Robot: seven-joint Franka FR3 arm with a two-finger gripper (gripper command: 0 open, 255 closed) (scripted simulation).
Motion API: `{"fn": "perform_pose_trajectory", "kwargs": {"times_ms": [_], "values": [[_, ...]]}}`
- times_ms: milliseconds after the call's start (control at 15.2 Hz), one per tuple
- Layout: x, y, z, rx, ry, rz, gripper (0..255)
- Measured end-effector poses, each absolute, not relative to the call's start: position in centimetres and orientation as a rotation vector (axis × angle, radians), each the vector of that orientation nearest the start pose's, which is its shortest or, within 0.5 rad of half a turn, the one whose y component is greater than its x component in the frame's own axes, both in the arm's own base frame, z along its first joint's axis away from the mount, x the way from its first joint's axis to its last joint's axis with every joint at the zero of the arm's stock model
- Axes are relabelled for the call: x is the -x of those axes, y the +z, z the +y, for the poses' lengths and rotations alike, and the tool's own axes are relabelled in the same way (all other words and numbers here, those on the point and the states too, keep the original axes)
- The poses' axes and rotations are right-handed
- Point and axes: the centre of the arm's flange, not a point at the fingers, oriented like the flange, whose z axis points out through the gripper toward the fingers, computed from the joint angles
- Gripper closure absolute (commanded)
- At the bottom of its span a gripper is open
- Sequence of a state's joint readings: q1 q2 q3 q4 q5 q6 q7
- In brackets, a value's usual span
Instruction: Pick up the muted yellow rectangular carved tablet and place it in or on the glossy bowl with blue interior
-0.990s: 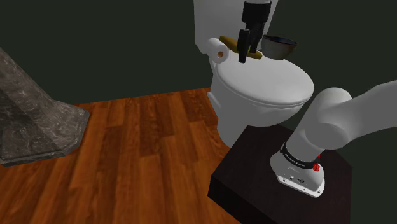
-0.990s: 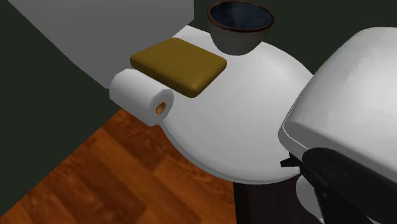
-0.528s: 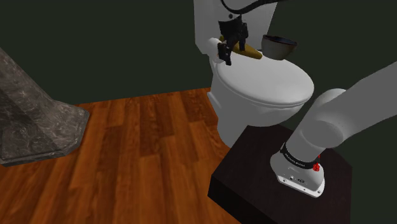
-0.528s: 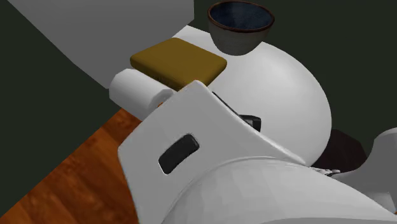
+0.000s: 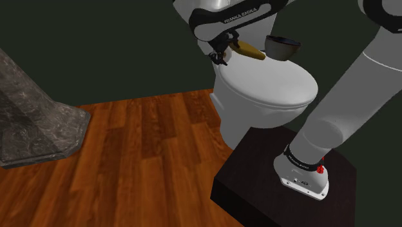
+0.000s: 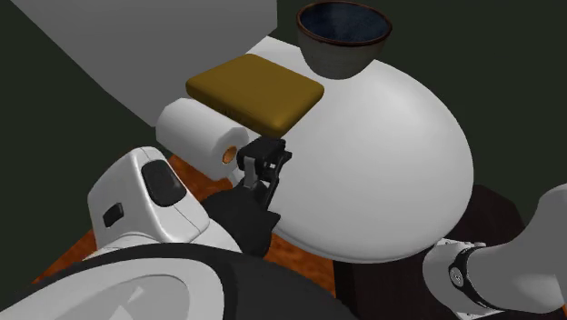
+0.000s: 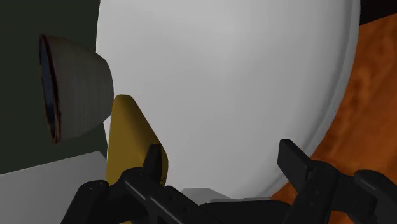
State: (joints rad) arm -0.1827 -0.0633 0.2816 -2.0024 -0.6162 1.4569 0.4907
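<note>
— Looking at the gripper (image 6: 266, 155): how wide?

— Spread wide, clasping nothing. Hovers just off the near edge of the muted yellow tablet (image 6: 256, 91). In the wrist view, shows one finger (image 7: 153, 164) close against that edge and the other well out over the white toilet lid (image 7: 222, 83). Cannot tell whether touching the tablet or not.

— And where to find the tablet?

— Lying flat at the back of the lid, by the tank (image 6: 154, 45), between the toilet roll (image 6: 200, 136) and the dark bowl with blue interior (image 6: 343, 36).

— Room to move?

— Plenty toward the front: a broad bare sweep of lid, then its curved rim, then wood floor (image 5: 142, 142). Tight at the back: hemmed by the roll on the second exterior view's left, by the bowl near on its right, by the tank wall behind. Well apart, on the shoulder view's left, a grey stone block (image 5: 32, 122).

— Any writing?

— Reads "FRANKA EMIKA" on the arm (image 5: 238, 14) above the gripper, in the shoulder view. More small lettering on the ring at the arm's base, over the dark stand (image 5: 258, 187); too small to read.
</note>
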Motion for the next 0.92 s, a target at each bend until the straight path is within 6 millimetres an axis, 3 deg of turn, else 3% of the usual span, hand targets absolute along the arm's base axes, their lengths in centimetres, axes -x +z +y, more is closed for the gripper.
{"fn": "perform_pose_trajectory", "kwargs": {"times_ms": [528,924], "values": [[-56.3,42.8,-8.3,-1.923,-0.412,-0.520,0],[-55.5,41.4,-10.9,-1.883,-0.416,-0.531,0]]}}
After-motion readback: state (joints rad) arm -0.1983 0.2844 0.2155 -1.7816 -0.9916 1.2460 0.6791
